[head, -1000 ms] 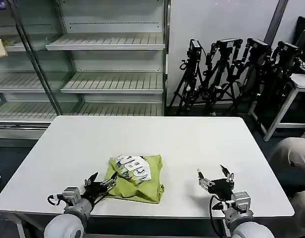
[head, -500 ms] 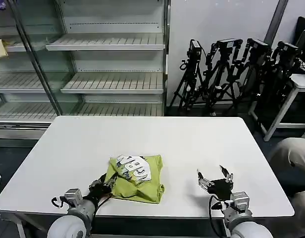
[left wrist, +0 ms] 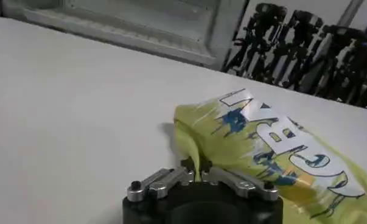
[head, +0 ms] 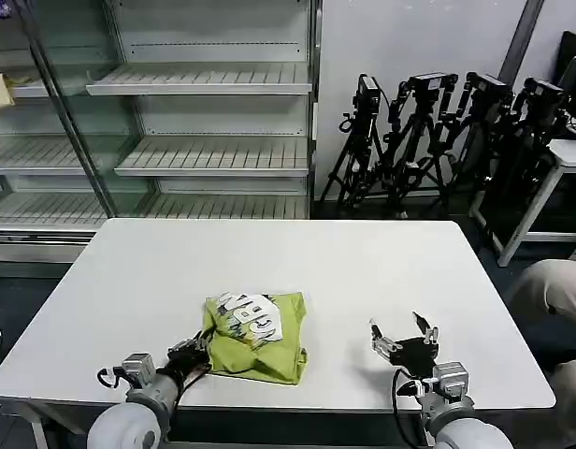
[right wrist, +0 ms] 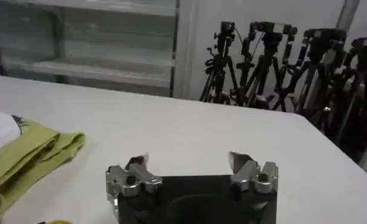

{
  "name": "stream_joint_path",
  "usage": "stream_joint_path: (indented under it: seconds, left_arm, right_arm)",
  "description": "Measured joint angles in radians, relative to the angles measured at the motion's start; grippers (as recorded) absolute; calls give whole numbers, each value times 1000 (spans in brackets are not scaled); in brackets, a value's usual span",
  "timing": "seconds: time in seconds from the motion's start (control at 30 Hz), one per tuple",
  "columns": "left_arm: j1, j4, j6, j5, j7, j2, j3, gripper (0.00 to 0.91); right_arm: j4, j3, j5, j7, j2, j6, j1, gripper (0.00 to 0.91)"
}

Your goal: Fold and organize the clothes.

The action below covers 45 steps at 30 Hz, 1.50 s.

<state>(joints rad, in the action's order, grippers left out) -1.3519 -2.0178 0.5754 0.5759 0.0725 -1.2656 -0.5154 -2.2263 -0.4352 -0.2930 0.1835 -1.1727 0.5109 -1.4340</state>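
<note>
Currently the T-shirt (head: 255,337) lies bunched in a rough fold on the near half of the surface (head: 363,271), left of centre, white lettering upward. We judge it light, thin and limp: it will sag and slide when lifted, so we would take hold at an outer edge or corner, pinching all layers. The left pincer (head: 196,354) sits at the shirt's near-left edge, jaws closed on a fold of fabric. The right pincer (head: 404,337) rests well apart on the right, jaws spread wide and empty. Sleeves, collar and hem are buried in the folds; we cannot make out how many layers the left pincer holds.
</note>
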Motion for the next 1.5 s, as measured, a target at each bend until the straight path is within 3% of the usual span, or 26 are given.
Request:
stream_joint_path:
  seconds: [0.27,0.7,0.93,1.17,1.5]
  left_arm:
    - [4,8,3,0,-27,87,-111,0]
    - [-23,144,-45,-30,-99,377,-495,0]
    - [-39,110,-84,-117,-130,414,-560,0]
    - [-89,-87,-115,-272,-116,331,-399,10]
    - [-98,-204,-184,-569,-90,149,78,10]
  right_arm:
    - [-2,9,0,0,-1,-1,8,907]
    - [15,27,-1,-3,-2,-13,27,907]
    - [22,17,-3,-3,5,-21,24,907]
    - [31,-4,-5,-5,8,-34,12,907]
    - [38,-35,-8,-5,18,-37,10,907]
